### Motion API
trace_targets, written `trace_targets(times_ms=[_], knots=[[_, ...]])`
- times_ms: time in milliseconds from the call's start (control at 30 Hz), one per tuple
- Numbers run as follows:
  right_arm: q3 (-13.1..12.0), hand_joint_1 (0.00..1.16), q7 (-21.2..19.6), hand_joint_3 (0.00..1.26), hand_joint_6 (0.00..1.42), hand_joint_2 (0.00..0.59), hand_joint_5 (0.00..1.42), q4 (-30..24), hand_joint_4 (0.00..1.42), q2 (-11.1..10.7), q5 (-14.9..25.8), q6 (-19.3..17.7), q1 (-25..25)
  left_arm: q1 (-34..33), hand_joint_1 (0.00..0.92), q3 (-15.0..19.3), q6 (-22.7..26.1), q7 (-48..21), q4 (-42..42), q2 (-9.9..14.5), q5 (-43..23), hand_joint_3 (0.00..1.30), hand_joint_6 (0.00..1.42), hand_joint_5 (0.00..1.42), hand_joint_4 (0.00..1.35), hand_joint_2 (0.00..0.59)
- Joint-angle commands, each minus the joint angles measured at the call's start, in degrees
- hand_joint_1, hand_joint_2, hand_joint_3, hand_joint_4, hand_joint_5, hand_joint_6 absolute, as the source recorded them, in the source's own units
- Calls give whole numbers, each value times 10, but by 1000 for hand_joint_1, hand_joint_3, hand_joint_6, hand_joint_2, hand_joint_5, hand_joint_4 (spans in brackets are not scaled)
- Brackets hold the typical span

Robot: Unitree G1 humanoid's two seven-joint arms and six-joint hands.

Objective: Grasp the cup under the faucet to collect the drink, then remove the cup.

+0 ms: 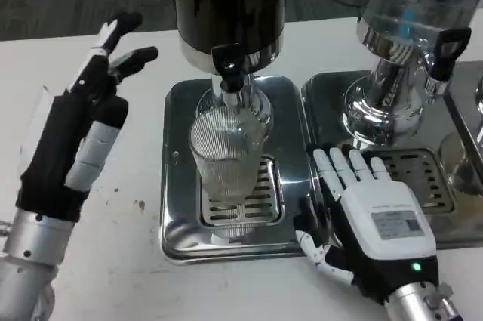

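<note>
Cup (226,158) stands on drip tray (177,185) under faucet (230,72); left hand (83,136) left of cup, right hand (373,211) right of it, both empty, fingers spread.

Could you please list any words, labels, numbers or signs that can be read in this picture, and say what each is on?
No text can be read.
A grey label panel on the white back of the right hand: its print is too small and blurred to read.
The dispenser, its faucet and the cup show no lettering.
</note>
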Motion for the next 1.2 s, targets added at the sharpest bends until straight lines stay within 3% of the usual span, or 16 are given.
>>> trace_targets(times_ms=[33, 333, 600, 1200], knots=[[0, 292, -10, 0, 0, 424, 0, -4, 0, 6, -1, 6, 5, -33, 0, 4, 31, -70, -31, -15, -11, 143, 147, 203, 0, 133], [-3, 292, -18, 0, 0, 424, 0, -7, 0, 25, 5, 18, 14, -87, 0, 13, 83, -167, -17, -44, -5, 92, 122, 176, 0, 127], [-5, 292, -19, 5, 8, 425, 0, -8, 0, 30, 8, 19, 21, -108, 0, 21, 112, -215, -5, -69, -8, 160, 228, 287, 22, 123], [-2, 302, -14, 28, 58, 435, 0, 2, 0, 31, 16, 11, 9, -65, 0, 25, 115, -227, -48, -76, 16, 251, 313, 374, 130, 128]])
